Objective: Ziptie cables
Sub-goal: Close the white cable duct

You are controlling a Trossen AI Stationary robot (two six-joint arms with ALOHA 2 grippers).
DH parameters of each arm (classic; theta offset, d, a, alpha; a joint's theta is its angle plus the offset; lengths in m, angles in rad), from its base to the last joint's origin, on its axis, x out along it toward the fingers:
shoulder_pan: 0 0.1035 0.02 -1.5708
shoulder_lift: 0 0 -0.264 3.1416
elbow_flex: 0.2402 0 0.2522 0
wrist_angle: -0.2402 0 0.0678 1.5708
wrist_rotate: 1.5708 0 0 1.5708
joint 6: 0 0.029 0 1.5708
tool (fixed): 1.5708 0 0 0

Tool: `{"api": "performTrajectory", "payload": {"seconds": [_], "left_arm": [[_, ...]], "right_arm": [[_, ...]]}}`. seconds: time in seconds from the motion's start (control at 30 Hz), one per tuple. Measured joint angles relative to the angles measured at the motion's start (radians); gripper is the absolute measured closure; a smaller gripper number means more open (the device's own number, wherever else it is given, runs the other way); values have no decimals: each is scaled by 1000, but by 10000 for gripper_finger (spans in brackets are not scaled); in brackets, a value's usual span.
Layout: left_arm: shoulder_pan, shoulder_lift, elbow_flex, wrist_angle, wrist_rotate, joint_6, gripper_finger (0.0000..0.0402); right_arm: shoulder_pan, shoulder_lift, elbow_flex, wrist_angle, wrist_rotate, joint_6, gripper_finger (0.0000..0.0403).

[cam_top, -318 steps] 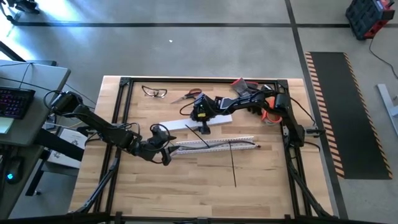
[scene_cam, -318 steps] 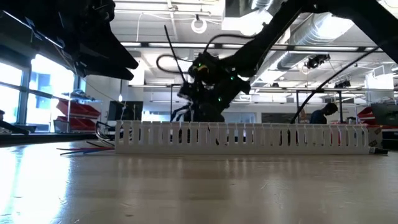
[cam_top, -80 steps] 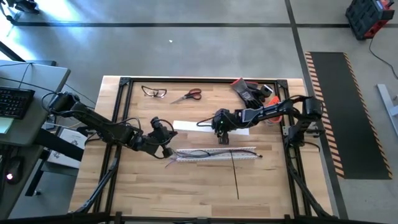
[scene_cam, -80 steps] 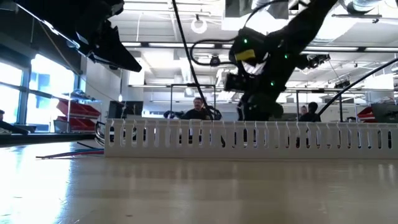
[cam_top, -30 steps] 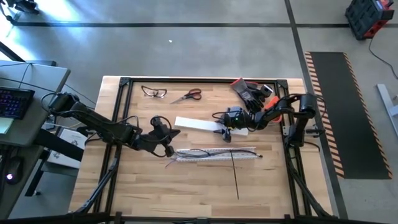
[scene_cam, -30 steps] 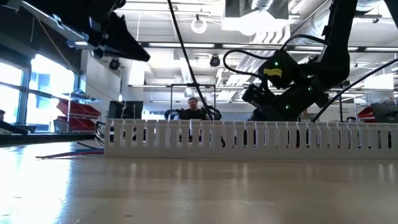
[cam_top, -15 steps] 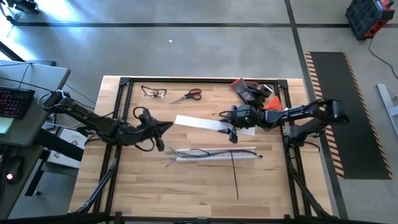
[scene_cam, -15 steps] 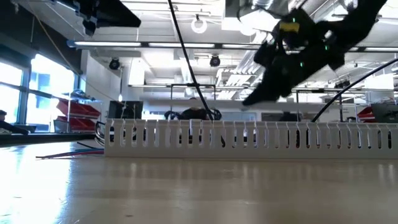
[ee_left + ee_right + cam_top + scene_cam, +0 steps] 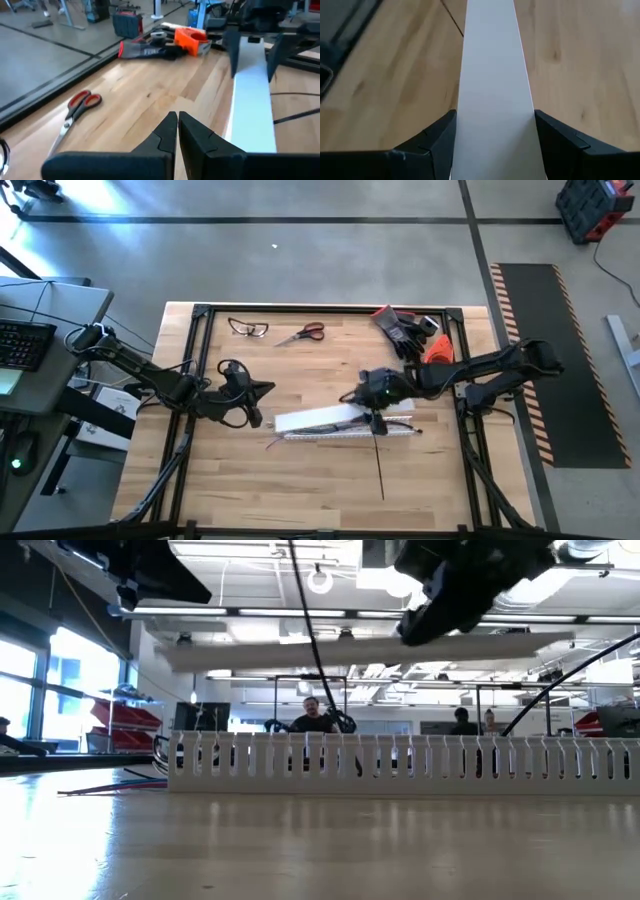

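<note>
**White cover strip held up over the slotted channel**

My right tool (image 9: 372, 402) is out over the middle of the tabletop (image 9: 300, 480), its fingers (image 9: 427, 142) spread wide and clamped on either side of a long flat white strip (image 9: 315, 419). I have the strip partway along its length and it is lifted: from table height it hangs as a pale bar well above the slotted channel (image 9: 400, 760), and from above it lies along and just over the channel's far edge.

The cables (image 9: 330, 426) lie in that white slotted channel (image 9: 345, 432), with a few reddish and grey ends (image 9: 272, 443) spilling out at its left end onto the wood. One ziptie (image 9: 379, 465) sticks up into the air from the channel, leaning toward the near edge. I cannot make out any other zipties.

My left tool (image 9: 268, 388) hovers off to the left of the channel, fingers (image 9: 197, 135) pressed together with nothing between them, pointing toward the strip.

At the far edge of the tabletop sit scissors (image 9: 301, 334), safety glasses (image 9: 247, 328), and a dark glove with an orange tool (image 9: 410, 328). People (image 9: 312, 716) show in the room beyond.
</note>
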Motion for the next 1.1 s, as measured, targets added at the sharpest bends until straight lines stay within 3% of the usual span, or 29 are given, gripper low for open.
{"api": "performTrajectory", "payload": {"seconds": [0.23, 0.7, 0.9, 1.1], "left_arm": [[-29, 33, 0, -8, 53, -48, 401], [-38, 255, 0, 69, 160, -127, 402], [-35, 246, 0, 98, 173, -99, 402], [-35, 240, 0, 92, 257, -63, 402]], "right_arm": [[67, 12, -13, -41, 112, 69, 197], [106, 102, -18, 3, 120, 72, 197], [106, 95, 17, -2, 113, 62, 197], [113, 93, 75, -121, 118, 43, 197]]}}
